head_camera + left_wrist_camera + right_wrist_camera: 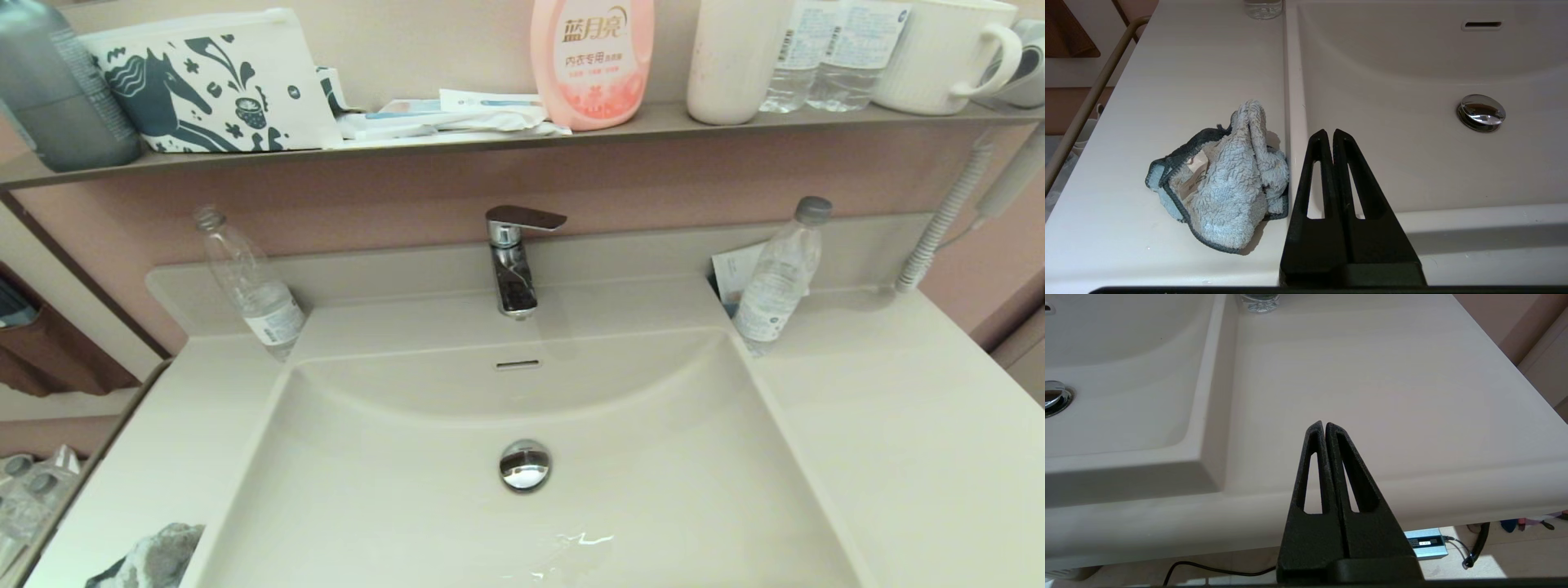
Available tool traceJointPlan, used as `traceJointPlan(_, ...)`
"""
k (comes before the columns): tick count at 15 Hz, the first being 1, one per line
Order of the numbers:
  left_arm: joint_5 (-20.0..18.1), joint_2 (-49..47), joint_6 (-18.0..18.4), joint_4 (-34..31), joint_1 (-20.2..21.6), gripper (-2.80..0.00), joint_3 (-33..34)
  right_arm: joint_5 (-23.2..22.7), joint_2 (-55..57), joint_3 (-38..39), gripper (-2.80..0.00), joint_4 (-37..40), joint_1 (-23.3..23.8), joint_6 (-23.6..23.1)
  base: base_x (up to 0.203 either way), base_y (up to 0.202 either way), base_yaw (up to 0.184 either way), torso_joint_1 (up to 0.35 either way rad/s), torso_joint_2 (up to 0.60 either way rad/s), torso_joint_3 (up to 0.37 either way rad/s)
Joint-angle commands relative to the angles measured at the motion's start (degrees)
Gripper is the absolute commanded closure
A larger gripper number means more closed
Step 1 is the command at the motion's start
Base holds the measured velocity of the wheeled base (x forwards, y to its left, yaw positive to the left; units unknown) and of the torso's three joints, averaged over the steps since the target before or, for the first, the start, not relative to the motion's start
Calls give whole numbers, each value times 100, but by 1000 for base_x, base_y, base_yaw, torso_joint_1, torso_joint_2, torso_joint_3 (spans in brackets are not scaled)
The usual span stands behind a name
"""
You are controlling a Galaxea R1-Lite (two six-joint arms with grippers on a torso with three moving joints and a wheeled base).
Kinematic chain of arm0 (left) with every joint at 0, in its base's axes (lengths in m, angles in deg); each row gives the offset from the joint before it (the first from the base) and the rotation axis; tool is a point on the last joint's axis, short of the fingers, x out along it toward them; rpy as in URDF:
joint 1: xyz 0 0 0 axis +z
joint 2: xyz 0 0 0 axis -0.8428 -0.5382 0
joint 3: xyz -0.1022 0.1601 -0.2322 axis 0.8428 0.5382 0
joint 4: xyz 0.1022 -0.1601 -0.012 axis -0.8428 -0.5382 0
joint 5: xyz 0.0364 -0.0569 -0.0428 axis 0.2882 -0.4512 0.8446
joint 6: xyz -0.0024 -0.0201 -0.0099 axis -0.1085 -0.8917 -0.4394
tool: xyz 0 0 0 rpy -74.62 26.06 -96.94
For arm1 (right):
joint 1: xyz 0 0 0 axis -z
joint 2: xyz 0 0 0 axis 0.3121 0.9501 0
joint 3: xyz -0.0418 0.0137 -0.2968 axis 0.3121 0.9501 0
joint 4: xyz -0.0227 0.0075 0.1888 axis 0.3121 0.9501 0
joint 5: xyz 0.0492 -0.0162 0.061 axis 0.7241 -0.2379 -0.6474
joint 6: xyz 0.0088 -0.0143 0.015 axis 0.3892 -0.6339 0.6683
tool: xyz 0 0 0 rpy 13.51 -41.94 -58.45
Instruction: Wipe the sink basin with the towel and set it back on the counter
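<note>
The light blue-grey towel (1220,185) lies crumpled on the counter (1180,73) left of the sink basin (1412,134), close against the basin's raised rim. In the head view only its edge (155,559) shows at the bottom left. My left gripper (1329,132) is shut and empty, held above the basin's near left corner, just right of the towel and apart from it. My right gripper (1324,424) is shut and empty over the right counter's front edge (1412,416). The chrome drain plug (525,465) sits mid-basin. Neither gripper shows in the head view.
A chrome faucet (514,257) stands behind the basin. Clear water bottles stand at the back left (253,286) and back right (780,273). The wall shelf (522,135) carries a horse-print pouch, pink bottle, cups. Water glistens at the basin's front (584,543).
</note>
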Motion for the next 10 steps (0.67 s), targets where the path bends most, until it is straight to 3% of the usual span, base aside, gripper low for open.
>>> traceJointPlan(1,3,-1,-3,-5,1,0,1,-2,7,0,0,-2,-1,0,0,0,0,0,0,0)
traceJointPlan(10,3,-1,5,-5,1,0,-6,-2,7,0,0,-2,1,1,0,0,0,0,0,0)
